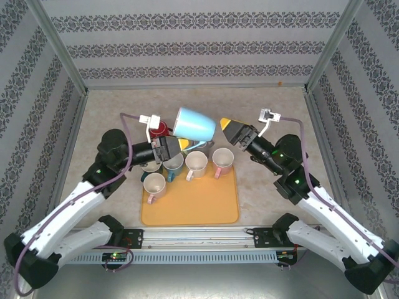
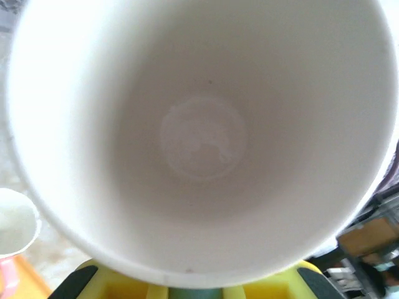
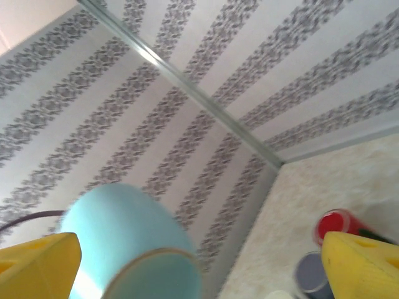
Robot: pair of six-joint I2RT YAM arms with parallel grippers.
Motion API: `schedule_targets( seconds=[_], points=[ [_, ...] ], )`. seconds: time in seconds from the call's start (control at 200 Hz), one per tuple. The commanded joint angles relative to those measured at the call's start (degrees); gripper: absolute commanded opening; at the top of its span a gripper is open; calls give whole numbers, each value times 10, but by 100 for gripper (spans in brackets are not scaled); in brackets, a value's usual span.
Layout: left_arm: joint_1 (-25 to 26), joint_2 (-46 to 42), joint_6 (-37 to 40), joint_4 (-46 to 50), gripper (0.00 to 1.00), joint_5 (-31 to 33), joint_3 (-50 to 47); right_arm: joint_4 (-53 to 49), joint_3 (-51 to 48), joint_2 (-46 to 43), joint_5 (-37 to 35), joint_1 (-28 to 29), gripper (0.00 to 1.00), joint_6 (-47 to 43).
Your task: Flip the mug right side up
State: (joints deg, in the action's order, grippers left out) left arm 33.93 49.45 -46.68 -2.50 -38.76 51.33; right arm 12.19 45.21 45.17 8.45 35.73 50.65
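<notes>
A light blue mug with a white inside hangs tilted in the air above the back of the tray. Its mouth faces my left gripper and its base faces the right one. In the left wrist view the left gripper is shut on the mug's handle, with yellow fingers showing just under the near rim. My right gripper stands wide open just right of the mug and apart from it. Its yellow fingertips sit at either side of the right wrist view.
An orange tray lies at the near middle, with several mugs, pink-handled, cream and teal, upright along its back. A red mug and a grey-blue one stand behind. Patterned walls enclose the table.
</notes>
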Motion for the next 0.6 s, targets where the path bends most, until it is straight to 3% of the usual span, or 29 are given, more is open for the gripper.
schedule_targets(
  seconds=[0.0,0.25,0.595],
  points=[
    [35,-44,191,243,9,107,52,-117,34,-16,-72,-8,98,-110],
    [180,-61,246,439,8,289,40,-166,65,-12,-86,-14,98,-166],
    [387,9,150,500,6,484,-15,-180,77,28,-67,-15,98,-167]
  ],
)
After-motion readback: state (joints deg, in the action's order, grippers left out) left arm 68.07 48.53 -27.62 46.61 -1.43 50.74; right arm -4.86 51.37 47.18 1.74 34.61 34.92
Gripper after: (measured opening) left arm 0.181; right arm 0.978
